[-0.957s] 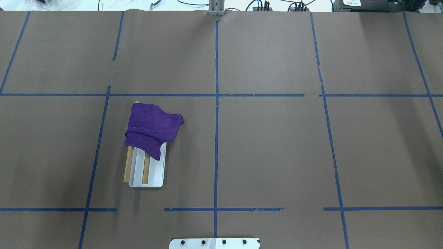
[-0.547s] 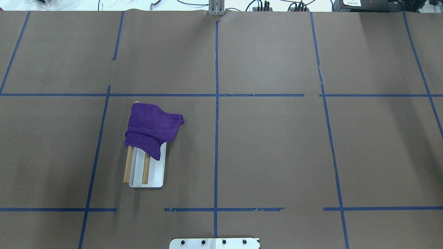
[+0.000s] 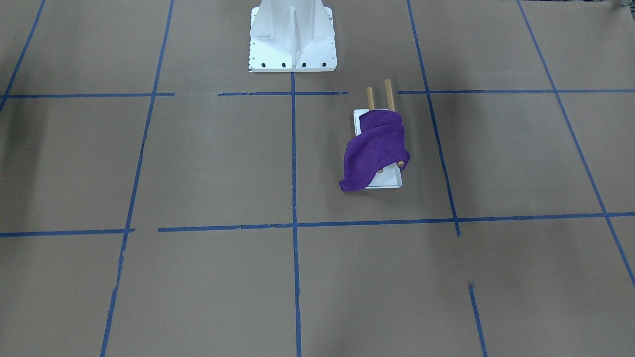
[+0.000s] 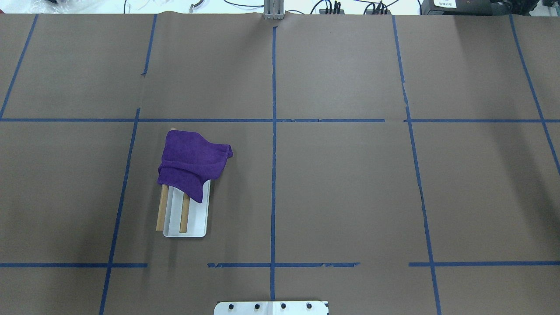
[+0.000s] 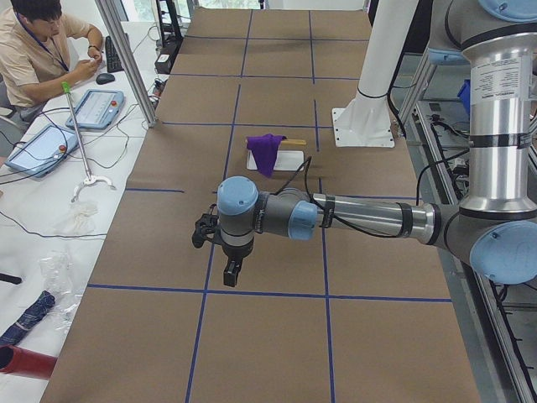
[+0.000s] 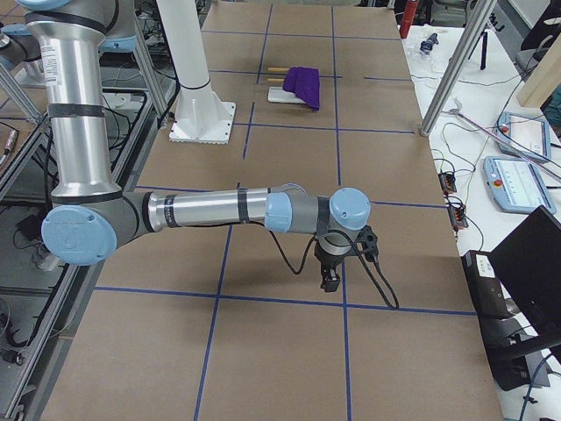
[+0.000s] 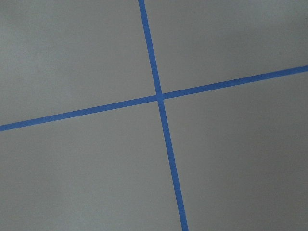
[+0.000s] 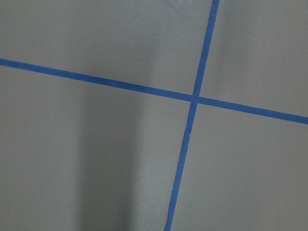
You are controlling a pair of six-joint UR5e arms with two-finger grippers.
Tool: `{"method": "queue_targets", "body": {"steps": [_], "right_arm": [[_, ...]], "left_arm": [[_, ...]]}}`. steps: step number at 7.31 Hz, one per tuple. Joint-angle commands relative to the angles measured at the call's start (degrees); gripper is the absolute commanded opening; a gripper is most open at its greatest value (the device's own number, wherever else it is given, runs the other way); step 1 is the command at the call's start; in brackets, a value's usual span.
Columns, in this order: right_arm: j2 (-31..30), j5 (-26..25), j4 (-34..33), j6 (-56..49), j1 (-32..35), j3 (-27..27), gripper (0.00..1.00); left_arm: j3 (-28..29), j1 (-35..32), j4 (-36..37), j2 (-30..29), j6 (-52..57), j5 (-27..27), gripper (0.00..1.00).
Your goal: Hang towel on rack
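Note:
The purple towel (image 4: 190, 162) is draped in a bunch over the far end of the rack (image 4: 197, 218), covering both wooden rods (image 4: 162, 210) there and hanging off one side to the table. It also shows in the front view, towel (image 3: 374, 148) on rack (image 3: 389, 181). Neither gripper is near it. My left gripper (image 5: 231, 273) shows only in the exterior left view, hovering over the table's left end; I cannot tell if it is open or shut. My right gripper (image 6: 330, 282) shows only in the exterior right view, over the right end; I cannot tell its state either.
The large white bolted pedestal (image 3: 292, 34) stands at the robot's side of the table. Brown paper with blue tape lines (image 4: 273, 120) covers the table. An operator (image 5: 42, 42) sits beyond the far edge with tablets and cables.

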Motion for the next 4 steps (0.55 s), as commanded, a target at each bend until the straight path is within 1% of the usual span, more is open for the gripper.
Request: {"method": "queue_targets", "body": {"steps": [1,4], "right_arm": [[0.17,0.03,0.07,0.12,-0.09,0.11,1.00],[0.17,0.03,0.07,0.38,-0.18,2.13,1.00]], "left_arm": [[-0.34,0.00,-0.03,0.41,0.06,-0.07,1.00],[-0.16,0.26,-0.12,0.41,0.06,-0.07,1.00]]}}
